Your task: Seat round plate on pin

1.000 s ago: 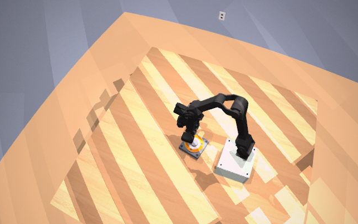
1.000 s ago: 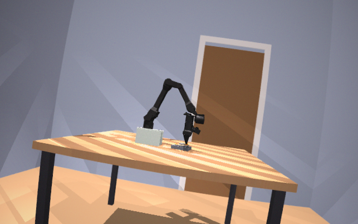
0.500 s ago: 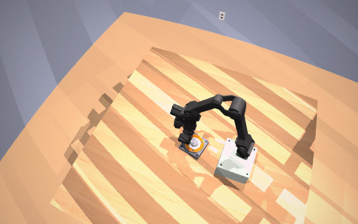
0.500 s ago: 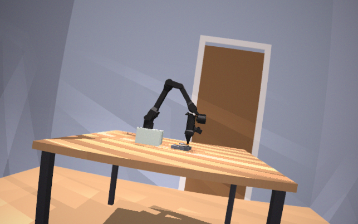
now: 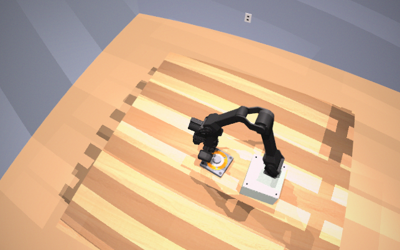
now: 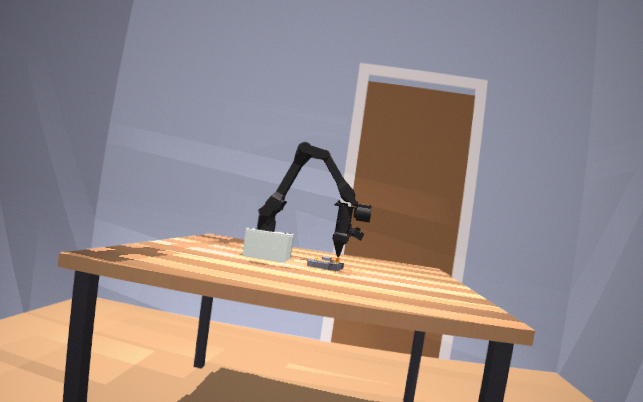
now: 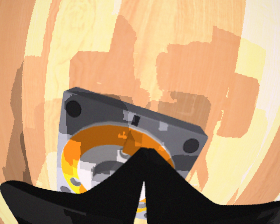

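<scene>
Centrally, the round plate (image 5: 218, 160) with its orange ring sits on the grey square base (image 7: 134, 123), around the pale post (image 5: 217, 159). Directly above the plate's edge hangs the claw (image 7: 143, 153), pinched fully together on nothing; contact with the plate is unclear. Beside the base, on the striped worktop (image 5: 152, 199), stands the arm's white mounting block (image 5: 262, 185).

Gripper (image 7: 143, 163) shut, tip down over plate (image 5: 218, 160) on base (image 5: 226, 168). Arm mount (image 5: 262, 181) blocks the side just beside the base; other sides open tabletop (image 5: 152, 193). Tip-to-plate contact likely, view unclear.
</scene>
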Available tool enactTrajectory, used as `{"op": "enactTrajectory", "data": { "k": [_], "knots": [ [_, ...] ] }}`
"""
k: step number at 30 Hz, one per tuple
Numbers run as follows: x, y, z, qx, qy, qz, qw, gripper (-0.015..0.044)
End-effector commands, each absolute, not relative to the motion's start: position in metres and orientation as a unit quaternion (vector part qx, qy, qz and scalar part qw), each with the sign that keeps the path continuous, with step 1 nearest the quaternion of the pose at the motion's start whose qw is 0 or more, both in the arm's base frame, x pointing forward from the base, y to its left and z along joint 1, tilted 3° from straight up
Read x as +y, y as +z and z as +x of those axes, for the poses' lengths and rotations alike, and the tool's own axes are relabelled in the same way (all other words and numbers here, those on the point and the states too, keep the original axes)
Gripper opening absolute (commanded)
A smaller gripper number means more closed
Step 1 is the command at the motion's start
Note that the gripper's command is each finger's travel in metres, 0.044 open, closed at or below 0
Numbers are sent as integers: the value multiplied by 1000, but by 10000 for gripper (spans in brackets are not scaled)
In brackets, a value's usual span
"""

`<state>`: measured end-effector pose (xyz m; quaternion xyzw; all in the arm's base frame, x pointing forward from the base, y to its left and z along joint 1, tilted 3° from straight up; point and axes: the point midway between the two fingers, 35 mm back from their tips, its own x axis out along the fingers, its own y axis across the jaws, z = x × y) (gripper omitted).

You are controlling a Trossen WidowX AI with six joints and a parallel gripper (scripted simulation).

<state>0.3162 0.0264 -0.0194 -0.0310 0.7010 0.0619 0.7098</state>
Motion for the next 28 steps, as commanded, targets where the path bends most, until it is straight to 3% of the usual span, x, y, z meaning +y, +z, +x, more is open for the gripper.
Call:
{"op": "enactTrajectory", "data": {
  "k": [1, 28],
  "knots": [
    [26, -1, 318, 697, 61, -28, 714, 0],
    [25, 11, 317, 697, 61, -30, 714, 0]
  ]
}}
